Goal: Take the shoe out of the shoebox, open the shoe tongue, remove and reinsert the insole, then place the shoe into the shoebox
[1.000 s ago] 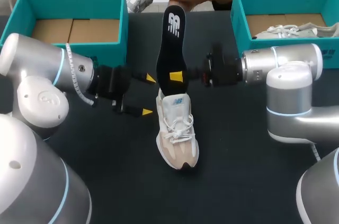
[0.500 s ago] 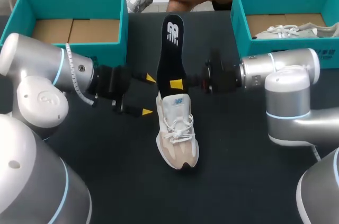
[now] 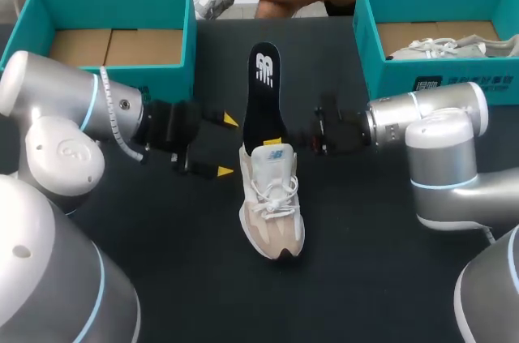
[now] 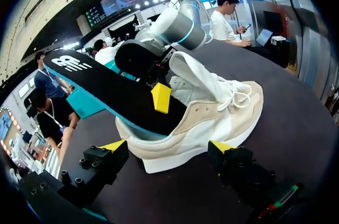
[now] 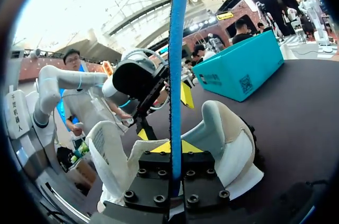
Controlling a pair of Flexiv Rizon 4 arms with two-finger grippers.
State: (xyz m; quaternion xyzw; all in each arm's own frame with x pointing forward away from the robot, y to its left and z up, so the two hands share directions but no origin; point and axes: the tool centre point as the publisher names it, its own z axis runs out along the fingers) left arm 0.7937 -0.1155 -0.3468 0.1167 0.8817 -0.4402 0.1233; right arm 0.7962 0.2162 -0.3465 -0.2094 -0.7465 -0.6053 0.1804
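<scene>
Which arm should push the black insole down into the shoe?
Right arm: the right pincer is shut on the insole, whose lower end sits in the shoe. The left pincer is open, gripping nothing.

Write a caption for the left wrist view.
Right gripper holds black blue-edged insole partly inside beige-and-white sneaker; left gripper open.

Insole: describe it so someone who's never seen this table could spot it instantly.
At the middle of the dark table stands a white and beige sneaker. The insole sticks up out of its heel opening, pinched by the right gripper. It is the only flat black strip, with a white logo near its upper end.
</scene>
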